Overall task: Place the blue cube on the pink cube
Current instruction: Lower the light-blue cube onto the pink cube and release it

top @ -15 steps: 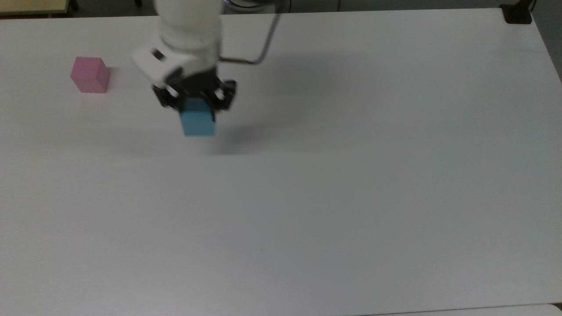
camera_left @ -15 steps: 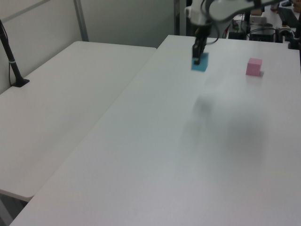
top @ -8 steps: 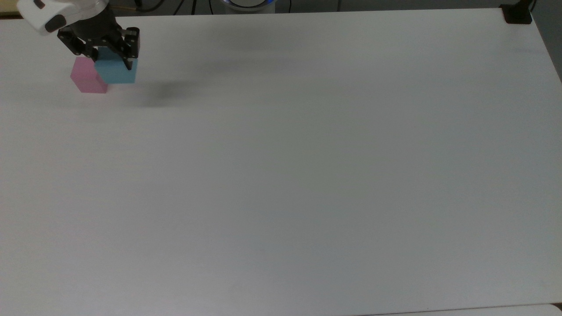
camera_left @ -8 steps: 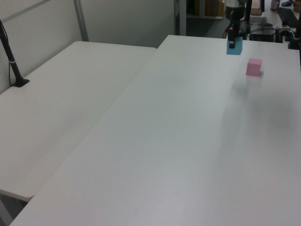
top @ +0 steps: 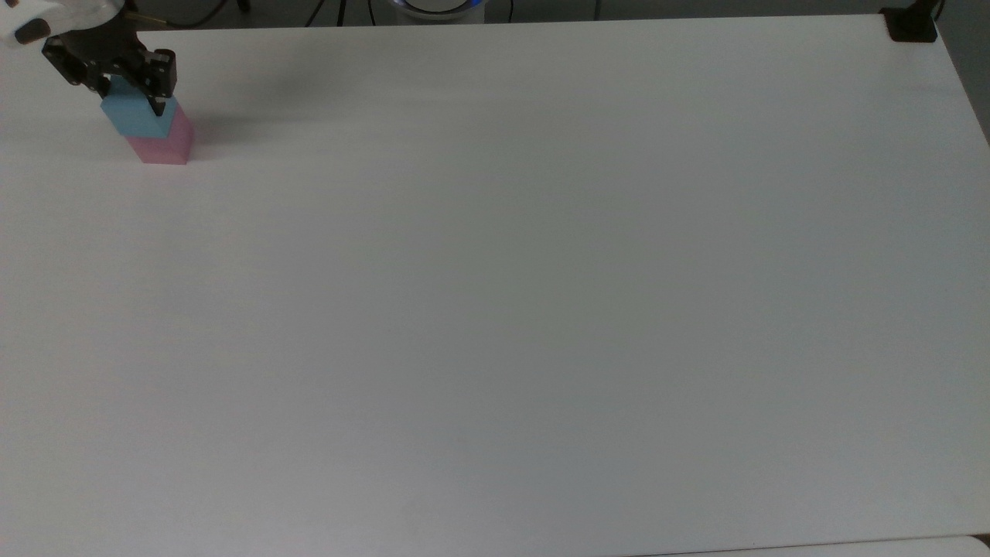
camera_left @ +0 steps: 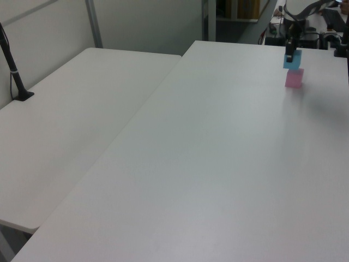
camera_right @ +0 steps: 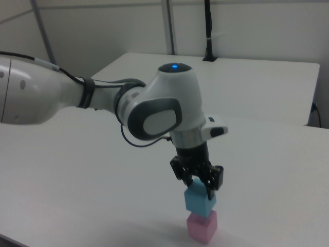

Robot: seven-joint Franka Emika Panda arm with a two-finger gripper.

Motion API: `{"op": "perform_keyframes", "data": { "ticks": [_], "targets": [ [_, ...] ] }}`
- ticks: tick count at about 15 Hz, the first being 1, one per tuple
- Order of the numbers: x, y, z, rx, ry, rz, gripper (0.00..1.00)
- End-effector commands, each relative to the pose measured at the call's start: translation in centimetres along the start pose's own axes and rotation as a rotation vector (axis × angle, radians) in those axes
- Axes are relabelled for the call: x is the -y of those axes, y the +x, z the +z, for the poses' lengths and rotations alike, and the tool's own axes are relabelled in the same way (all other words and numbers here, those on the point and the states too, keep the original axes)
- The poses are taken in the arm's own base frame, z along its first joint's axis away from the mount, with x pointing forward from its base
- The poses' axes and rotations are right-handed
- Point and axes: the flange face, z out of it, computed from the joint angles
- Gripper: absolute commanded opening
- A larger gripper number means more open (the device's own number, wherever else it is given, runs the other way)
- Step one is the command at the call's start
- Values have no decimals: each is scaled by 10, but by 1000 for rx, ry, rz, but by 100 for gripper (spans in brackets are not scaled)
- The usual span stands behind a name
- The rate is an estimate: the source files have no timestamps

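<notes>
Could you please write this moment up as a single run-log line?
phase: placing | gripper: shut on blue cube | blue cube: directly over pink cube, contact unclear | table: nothing else

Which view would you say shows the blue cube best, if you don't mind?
The right view: the blue cube is nearest, squarely above the pink cube. The top view has it at the corner; the left view shows it far off.

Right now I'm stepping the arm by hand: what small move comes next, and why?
Probably lower the claw a little. It grips the small light-blue matte cube, which in the right view appears to be just above the pale-pink matte cube.
</notes>
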Motion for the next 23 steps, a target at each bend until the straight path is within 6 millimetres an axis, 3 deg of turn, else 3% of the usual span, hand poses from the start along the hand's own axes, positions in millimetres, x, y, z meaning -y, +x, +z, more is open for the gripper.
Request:
{"op": "perform_keyframes", "data": {
  "ticks": [1,3,5,10,12,13,14,17,19,22,23],
  "targets": [
    [-13,-17,10,-29,-7,-35,10],
    [-11,-20,17,-16,1,-49,11],
    [-9,-18,19,-21,-5,-49,21],
    [-2,-16,29,-28,-10,-26,24],
    [-1,-16,30,-33,-13,-24,41],
    [-1,-16,31,-30,-12,-24,60],
    [-1,-16,31,-29,-11,-23,99],
    [-1,-17,28,-22,2,-18,100],
    [-2,-19,13,-2,30,-18,100],
    [-3,-8,-55,23,79,-24,100],
    [6,-2,-75,26,88,-7,100]
  ]
}}
